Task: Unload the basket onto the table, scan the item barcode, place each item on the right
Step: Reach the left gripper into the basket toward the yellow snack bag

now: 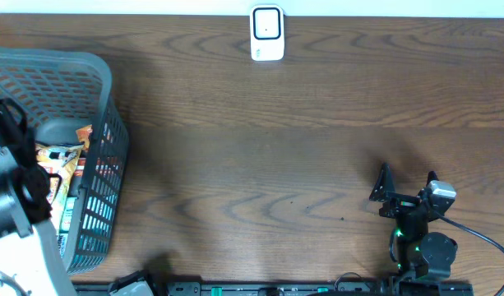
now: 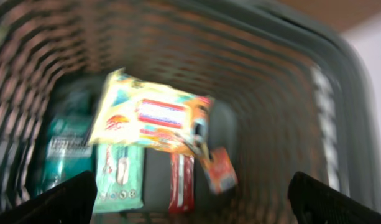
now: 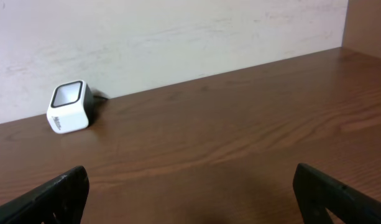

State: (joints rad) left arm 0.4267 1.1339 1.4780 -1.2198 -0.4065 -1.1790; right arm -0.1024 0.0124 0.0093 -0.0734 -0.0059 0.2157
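One broad wooden table (image 1: 276, 123) carries everything here. Next in bulk is the grey plastic mesh basket (image 1: 71, 70) at its left end, well apart from all else.

The left arm reaches over that basket, and its wrist camera looks down at a slant into it. The left gripper (image 2: 193, 202) hangs above the contents with its fingers spread wide and nothing between them. The right gripper (image 1: 406, 191) sits low near the table's front right edge, fingers likewise spread and empty, and faces across bare wood toward the far wall.

Inside the basket lie several packets. The yellow-and-orange snack packet (image 2: 156, 118) is uppermost, tilted across the others. Beneath it are a teal pack (image 2: 63, 149), a green-and-white sachet (image 2: 119, 177), a red stick pack (image 2: 181, 183) and a small orange packet (image 2: 221, 171). The wrist view is blurred, so no labels or barcodes can be read.

Smaller than the basket is the white barcode scanner (image 1: 267, 33), which stands at the far edge of the table near the middle, its window facing forward.

By my reading the task has barely begun. No item is gripped or lifted, and none is near the scanner. Picking a packet, carrying it across and presenting its barcode are all left to do.
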